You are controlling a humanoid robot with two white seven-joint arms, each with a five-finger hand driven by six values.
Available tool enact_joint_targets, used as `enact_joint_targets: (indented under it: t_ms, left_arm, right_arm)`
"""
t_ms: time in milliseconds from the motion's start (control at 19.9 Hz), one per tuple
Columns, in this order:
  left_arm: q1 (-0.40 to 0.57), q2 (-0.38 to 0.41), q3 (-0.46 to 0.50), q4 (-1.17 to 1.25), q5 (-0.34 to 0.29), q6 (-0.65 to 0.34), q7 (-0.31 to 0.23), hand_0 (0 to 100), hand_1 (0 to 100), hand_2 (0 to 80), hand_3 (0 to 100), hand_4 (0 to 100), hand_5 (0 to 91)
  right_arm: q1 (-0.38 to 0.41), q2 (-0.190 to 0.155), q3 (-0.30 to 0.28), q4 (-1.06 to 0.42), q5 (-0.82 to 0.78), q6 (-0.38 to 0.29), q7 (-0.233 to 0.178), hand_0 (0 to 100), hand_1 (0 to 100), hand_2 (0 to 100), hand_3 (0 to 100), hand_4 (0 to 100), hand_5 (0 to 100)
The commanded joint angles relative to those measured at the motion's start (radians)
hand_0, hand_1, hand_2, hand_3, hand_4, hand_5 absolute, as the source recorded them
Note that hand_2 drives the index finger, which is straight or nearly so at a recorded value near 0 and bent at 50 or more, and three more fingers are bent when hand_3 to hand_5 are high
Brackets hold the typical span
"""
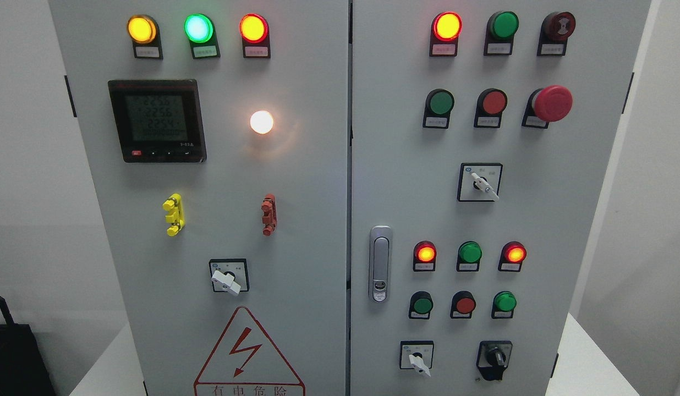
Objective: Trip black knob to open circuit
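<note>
Fingers nowhere to be seen, so cannot tell if spread, curled or grabbing; neither left nor right hand showing anywhere.

Facing a tall grey metal cabinet (296, 231) with two doors. Low on the right door, near the bottom edge, sits the small black turning knob (494, 360) on its black plate, pointing straight down. Just to its left, a white lever switch on a square plate (417, 357), tipped down to the right. Above those, two rows of three round lamps and buttons, with a glowing red round lamp (426, 253) at the start of the upper row. Higher up, a big red mushroom-shaped stop button (551, 103). Beside the door gap, a long silver metal door handle (380, 264).

On the left door, a black square meter with a grey screen (157, 120), and a bright white round lamp (261, 121) to its right. Lower down, a yellow plastic clip (174, 214) and a red plastic clip (269, 214), well apart. At the bottom, a red triangle warning sign with a lightning bolt (248, 355).
</note>
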Motion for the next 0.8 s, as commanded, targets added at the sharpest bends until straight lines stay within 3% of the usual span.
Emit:
enact_joint_targets:
  t_ms: [0,150,251,552,702,752]
  left_arm:
    - [-0.004,-0.002,0.001,0.000,0.002,-0.001,0.000,12,39,0.0,0,0,0.0]
    - [-0.002,-0.002,0.001,0.000,0.002,-0.001,0.000,12,39,0.0,0,0,0.0]
    - [-0.004,-0.002,0.001,0.000,0.002,-0.001,0.000,12,39,0.0,0,0,0.0]
    - [-0.004,-0.002,0.001,0.000,0.002,-0.001,0.000,12,39,0.0,0,0,0.0]
    - [-0.002,-0.002,0.001,0.000,0.002,-0.001,0.000,12,39,0.0,0,0,0.0]
    - [-0.004,-0.002,0.001,0.000,0.002,-0.001,0.000,12,39,0.0,0,0,0.0]
  right_arm:
    - [0.019,0.001,-0.006,-0.057,-0.006,-0.043,0.000,6,35,0,7,3,0]
    - [0.053,0.001,-0.006,-0.156,-0.008,-0.072,-0.001,8,40,0,21,17,1]
    - [0.065,0.001,-0.006,-0.199,-0.017,-0.120,-0.003,8,43,0,30,28,10]
    - [0.068,0.001,-0.003,-0.238,-0.019,-0.247,-0.006,10,51,0,60,43,27]
    - [0.068,0.001,-0.002,-0.247,-0.019,-0.333,-0.010,14,54,0,64,50,34]
    - [0.068,0.001,0.003,-0.253,-0.019,-0.360,-0.032,16,55,0,65,53,37]
